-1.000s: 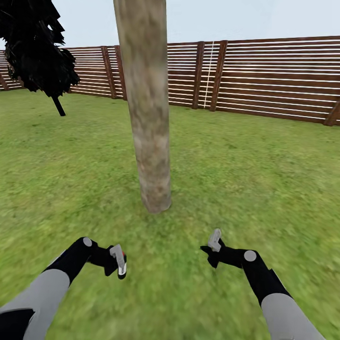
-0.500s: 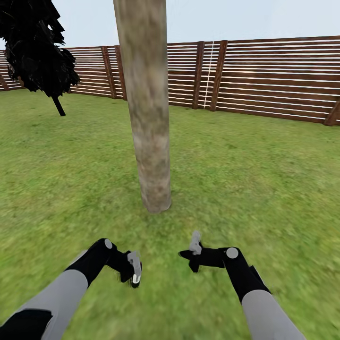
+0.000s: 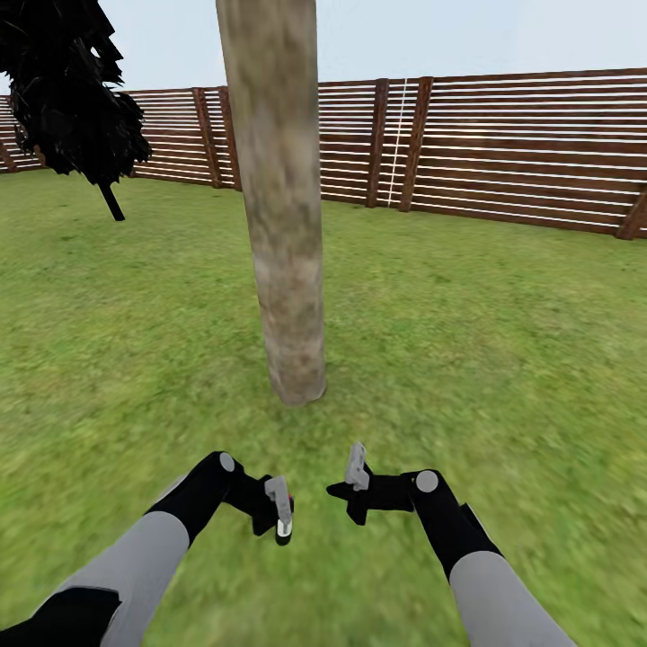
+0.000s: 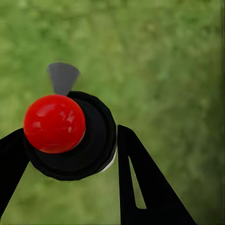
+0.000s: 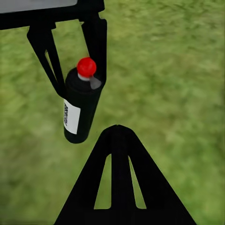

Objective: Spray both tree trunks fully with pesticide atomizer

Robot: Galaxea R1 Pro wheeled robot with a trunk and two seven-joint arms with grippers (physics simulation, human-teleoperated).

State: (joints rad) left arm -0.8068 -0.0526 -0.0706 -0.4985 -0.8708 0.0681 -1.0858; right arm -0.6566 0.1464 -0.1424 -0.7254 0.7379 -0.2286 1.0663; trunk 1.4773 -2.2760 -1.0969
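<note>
Standing on the lawn (image 3: 503, 341) of the garden, the robot faces a thick pale tree trunk (image 3: 280, 225) that rises straight ahead, slightly left of centre, its base meeting the grass just beyond the two grippers. Open grass spreads wide to the left, right and near side of the trunk, with nothing lying on it. At the far edge a brown slatted fence (image 3: 503, 153) closes off the lawn from left to right, and a slim near-black tree (image 3: 67, 90) stands at the far left, well apart from the trunk.

Low in the head view both arms reach forward and inward, their grippers near each other but apart. The left gripper (image 3: 280, 514) is clamped on the pesticide atomizer (image 5: 80, 108), a black bottle with a white label and a red cap (image 4: 55, 123); in the right wrist view the bottle hangs between the left gripper's two dark fingers (image 5: 96, 44), cap end up among them. The right gripper (image 3: 352, 481) holds nothing and points toward the bottle; whether its jaws are spread or closed I cannot tell. The atomizer sits on the near side of the trunk.
</note>
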